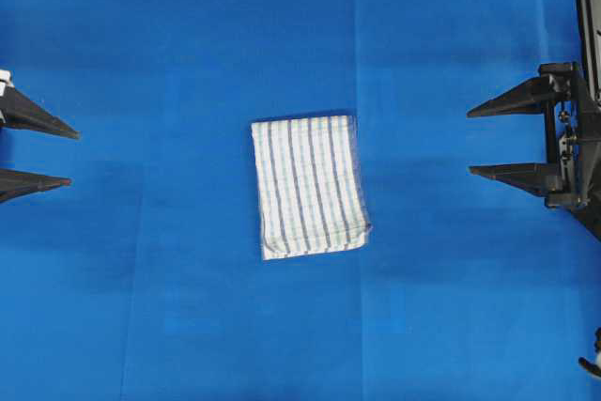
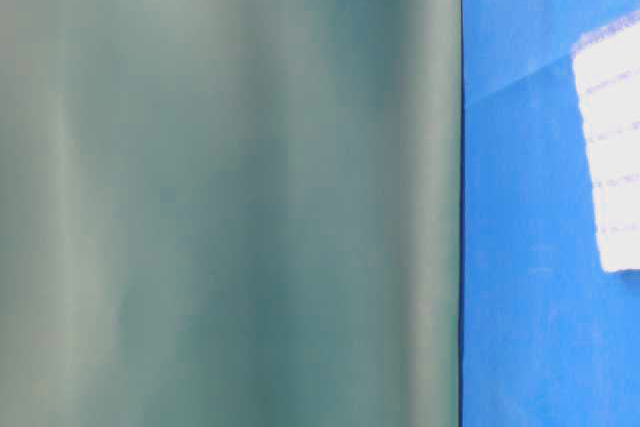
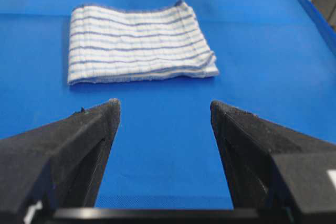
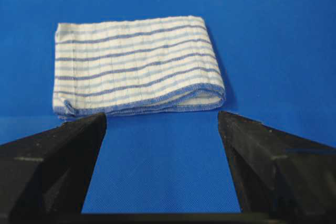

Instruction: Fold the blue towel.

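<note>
Both sets of fingers I see spread open, left gripper [image 1: 68, 154] and right gripper [image 1: 471, 142], well apart from the folded white blue-striped woven towel [image 1: 309, 186] lying on the plain blue-covered counter [image 1: 169, 307].

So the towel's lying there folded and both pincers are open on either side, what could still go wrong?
The towel already lies in layers, with a loose, slightly curled corner nearest the right pincer. A pinch there might catch only the top layer and pull the fold apart. The blue table cover is cloth too, so the left pincer, coming in low, could snag it and drag the towel askew.
</note>
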Controlling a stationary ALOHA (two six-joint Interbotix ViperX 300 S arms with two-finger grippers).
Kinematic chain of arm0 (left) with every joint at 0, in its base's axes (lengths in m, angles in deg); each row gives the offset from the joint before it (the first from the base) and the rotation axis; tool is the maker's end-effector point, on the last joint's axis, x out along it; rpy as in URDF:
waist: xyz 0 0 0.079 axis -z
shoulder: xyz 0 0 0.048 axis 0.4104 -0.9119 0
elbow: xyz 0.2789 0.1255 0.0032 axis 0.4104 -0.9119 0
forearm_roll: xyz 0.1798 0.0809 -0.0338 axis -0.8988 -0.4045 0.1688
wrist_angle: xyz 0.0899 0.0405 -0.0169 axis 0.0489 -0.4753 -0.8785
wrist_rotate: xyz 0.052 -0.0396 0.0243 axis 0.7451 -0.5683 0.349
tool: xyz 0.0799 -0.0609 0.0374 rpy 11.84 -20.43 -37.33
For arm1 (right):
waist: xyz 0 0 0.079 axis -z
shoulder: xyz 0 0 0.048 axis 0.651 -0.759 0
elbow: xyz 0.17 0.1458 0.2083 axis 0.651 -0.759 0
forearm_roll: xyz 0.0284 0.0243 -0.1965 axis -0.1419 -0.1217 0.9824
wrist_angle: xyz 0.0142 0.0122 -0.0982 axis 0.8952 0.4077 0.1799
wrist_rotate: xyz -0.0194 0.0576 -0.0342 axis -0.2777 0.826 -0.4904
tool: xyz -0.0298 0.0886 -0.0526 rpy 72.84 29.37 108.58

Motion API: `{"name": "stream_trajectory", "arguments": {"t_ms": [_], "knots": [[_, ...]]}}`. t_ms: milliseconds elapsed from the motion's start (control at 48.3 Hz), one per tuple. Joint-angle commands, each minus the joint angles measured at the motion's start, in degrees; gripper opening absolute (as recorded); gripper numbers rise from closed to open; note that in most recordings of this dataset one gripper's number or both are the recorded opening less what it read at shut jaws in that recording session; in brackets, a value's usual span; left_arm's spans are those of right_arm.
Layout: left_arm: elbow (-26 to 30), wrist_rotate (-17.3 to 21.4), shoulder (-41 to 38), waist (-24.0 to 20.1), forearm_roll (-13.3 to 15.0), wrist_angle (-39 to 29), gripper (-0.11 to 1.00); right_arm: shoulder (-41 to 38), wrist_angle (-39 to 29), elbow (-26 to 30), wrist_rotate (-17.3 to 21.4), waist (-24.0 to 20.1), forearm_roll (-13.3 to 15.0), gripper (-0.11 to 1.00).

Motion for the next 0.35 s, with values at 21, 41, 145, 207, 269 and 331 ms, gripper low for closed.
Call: {"name": "stream_trajectory", "arguments": {"t_ms": [21, 41, 145, 207, 269, 331], "knots": [[0.5, 0.1, -0.4, 0.0, -0.1, 0.4, 0.64, -0.3, 0.3, 0.7, 0.1, 0.1, -0.1, 0.88], [0.5, 0.1, -0.4, -0.1, -0.1, 0.4, 0.64, -0.4, 0.3, 0.7, 0.1, 0.1, 0.0, 0.88], [0.5, 0.1, -0.3, -0.1, -0.1, 0.4, 0.64, -0.3, 0.4, 0.7, 0.1, 0.1, 0.0, 0.88], [0.5, 0.1, -0.2, 0.0, 0.1, 0.4, 0.64, -0.3, 0.3, 0.7, 0.1, 0.1, 0.0, 0.88], [0.5, 0.1, -0.1, 0.0, -0.1, 0.4, 0.64, -0.4, 0.3, 0.7, 0.1, 0.1, 0.0, 0.88], [0.6, 0.1, 0.1, -0.1, 0.1, 0.4, 0.64, -0.4, 0.3, 0.7, 0.1, 0.1, 0.0, 0.88]]}}
